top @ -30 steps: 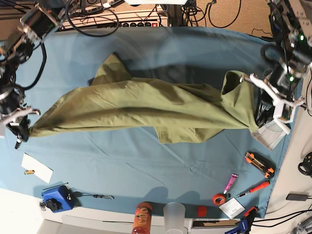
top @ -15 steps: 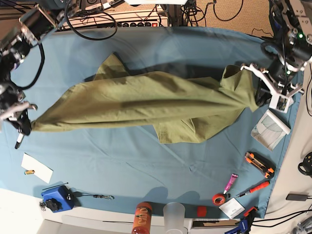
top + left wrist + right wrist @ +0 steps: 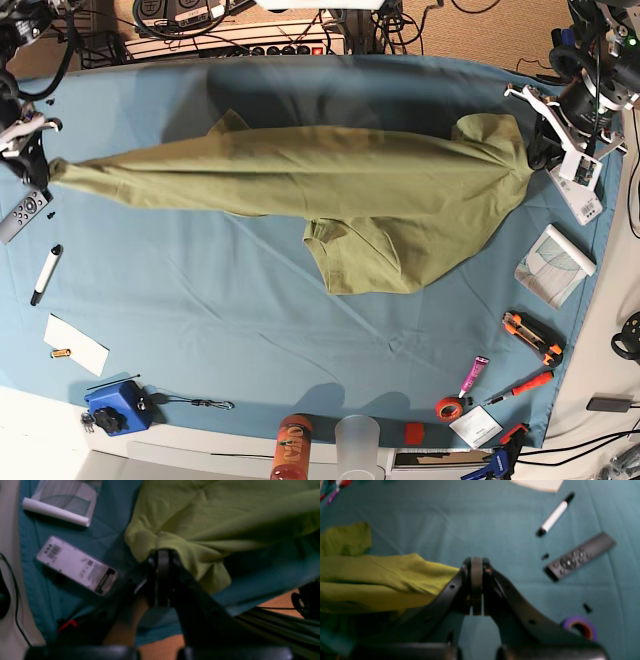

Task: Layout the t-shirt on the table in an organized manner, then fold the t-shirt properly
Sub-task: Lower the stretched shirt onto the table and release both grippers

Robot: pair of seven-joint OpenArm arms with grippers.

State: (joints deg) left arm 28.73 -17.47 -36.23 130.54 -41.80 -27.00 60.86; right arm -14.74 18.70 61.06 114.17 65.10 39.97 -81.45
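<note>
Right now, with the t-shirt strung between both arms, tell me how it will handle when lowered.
The t-shirt is probably floppy: its middle sags and one sleeve droops toward the table. Likely light, since the left tool and right tool hold it by pinched corners. It may land bunched and creased.

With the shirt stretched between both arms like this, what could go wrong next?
1. Each grip looks small: the left gripper and right gripper pinch only bunched edges of the t-shirt, so more pulling might slip one end free.
2. The shirt is twisted into a band with a flap sagging onto the table; lowered like this, it would probably land creased.
3. The remote and marker lie near the right gripper and might get swept.
</note>
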